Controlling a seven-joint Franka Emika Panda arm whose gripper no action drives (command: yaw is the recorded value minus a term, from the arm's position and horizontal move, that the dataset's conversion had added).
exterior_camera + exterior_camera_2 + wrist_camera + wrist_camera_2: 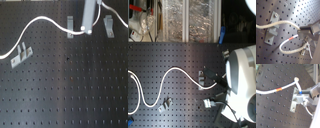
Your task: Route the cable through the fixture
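The white cable (pixel 40 19) runs from the first exterior view's left edge, arcs up, dips past an upright clip (pixel 70 24) and runs on past my gripper (pixel 87 31), which is shut on it. The fixture (pixel 108 24), a slanted grey clip, stands apart to the first exterior view's right of the gripper, with no cable in it. In the first wrist view the cable (pixel 281 22) crosses above a clip (pixel 271 32) into the gripper (pixel 302 32), and its red band (pixel 291 38) sits on the long run to the left. In the second wrist view the red band (pixel 279 89) and a grey clip (pixel 295 101) lie by the gripper (pixel 302 95).
A twin-pronged silver bracket (pixel 20 54) sits on the black pegboard (pixel 75 90) at the first exterior view's left. In the second exterior view the white robot body (pixel 243 80) fills the right side, and foil-lined bins (pixel 188 20) stand behind the board.
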